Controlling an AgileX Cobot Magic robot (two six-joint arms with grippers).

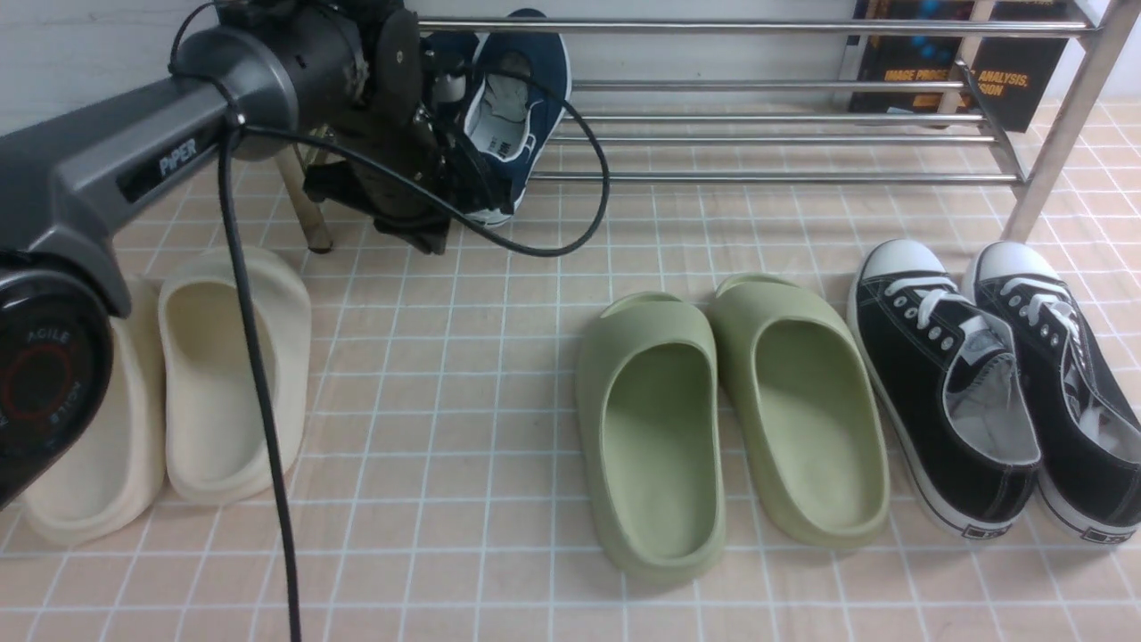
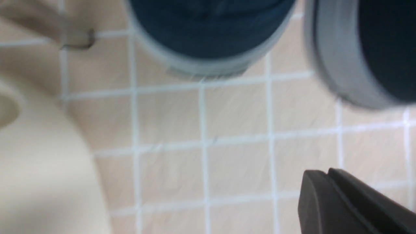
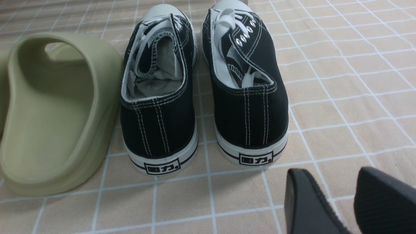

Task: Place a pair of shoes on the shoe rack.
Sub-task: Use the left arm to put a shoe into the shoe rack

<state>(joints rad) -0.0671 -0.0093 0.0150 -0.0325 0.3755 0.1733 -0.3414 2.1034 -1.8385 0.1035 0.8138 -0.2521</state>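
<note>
One navy-blue shoe [image 1: 521, 98] leans on the left end of the steel shoe rack [image 1: 767, 116], toe up and heel hanging at the front tube. My left arm hides most of the second shoe beside it. The left wrist view, blurred, shows both navy heels with white soles [image 2: 208, 35] [image 2: 367, 55] above the tiled floor. My left gripper [image 2: 320, 174] is shut, holds nothing and sits a little back from the heels. My right gripper [image 3: 330, 172] stands open over bare tiles, in front of the black sneakers, out of the front view.
Cream foam slides [image 1: 232, 374] lie on the floor at the left, under my left arm. Green slides [image 1: 731, 419] sit in the middle and black lace-up sneakers [image 1: 980, 383] at the right. A dark book [image 1: 954, 62] stands behind the rack. A black cable [image 1: 579, 205] loops before it.
</note>
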